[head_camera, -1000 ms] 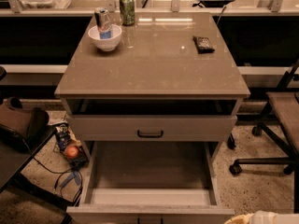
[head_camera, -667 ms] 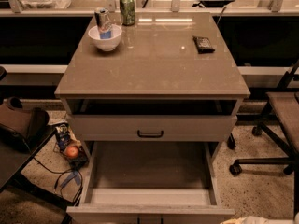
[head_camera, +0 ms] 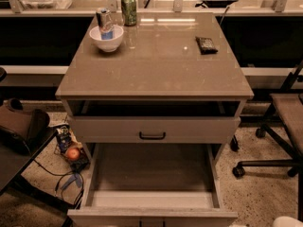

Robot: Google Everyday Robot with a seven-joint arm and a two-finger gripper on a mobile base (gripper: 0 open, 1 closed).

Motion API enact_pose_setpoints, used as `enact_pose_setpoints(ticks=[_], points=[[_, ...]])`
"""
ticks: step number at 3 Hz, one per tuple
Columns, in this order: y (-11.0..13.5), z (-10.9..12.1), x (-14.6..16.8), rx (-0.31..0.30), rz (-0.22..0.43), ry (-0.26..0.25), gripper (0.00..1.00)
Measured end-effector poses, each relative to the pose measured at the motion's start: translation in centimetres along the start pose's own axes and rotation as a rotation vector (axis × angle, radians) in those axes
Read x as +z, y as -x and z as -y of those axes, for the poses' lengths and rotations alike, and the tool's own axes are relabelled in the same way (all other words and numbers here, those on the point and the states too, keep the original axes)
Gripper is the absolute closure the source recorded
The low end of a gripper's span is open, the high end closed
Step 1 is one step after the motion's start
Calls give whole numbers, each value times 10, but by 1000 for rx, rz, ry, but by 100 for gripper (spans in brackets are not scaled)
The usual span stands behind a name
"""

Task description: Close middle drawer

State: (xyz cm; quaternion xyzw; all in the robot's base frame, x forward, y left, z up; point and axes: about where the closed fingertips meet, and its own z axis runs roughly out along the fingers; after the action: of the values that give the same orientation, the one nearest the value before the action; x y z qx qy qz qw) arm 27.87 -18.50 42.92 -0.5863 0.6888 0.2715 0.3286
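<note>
The middle drawer (head_camera: 151, 174) is pulled far out toward the camera, below the cabinet top (head_camera: 156, 65). Its interior is bare and its low front (head_camera: 151, 215) lies along the bottom edge of the view. Above it, the taller-fronted top drawer (head_camera: 154, 129) with a black handle (head_camera: 152, 135) stands slightly open. The lowest drawer is hidden. Of my gripper (head_camera: 287, 221) only a pale rounded bit shows in the bottom right corner, right of the drawer front and apart from it.
On the cabinet top are a white bowl (head_camera: 106, 38) holding a can, a green can (head_camera: 129, 9) and a dark packet (head_camera: 206, 44). An office chair (head_camera: 279, 126) stands at the right. A dark bag (head_camera: 21, 126), cables and an orange ball (head_camera: 72, 153) lie at the left.
The pale bit of my gripper at the bottom edge has drawn back to the right and lower, so less of it shows. The drawers have not moved.
</note>
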Motion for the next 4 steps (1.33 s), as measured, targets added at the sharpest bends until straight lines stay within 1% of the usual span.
enact_pose_setpoints(ticks=[1, 2, 3, 4], points=[[0, 0, 0, 0, 0, 0, 100], [2, 2, 12, -3, -7, -1, 100], [0, 21, 40, -29, -45, -17, 100], [4, 54, 57, -71, -79, -56, 100]])
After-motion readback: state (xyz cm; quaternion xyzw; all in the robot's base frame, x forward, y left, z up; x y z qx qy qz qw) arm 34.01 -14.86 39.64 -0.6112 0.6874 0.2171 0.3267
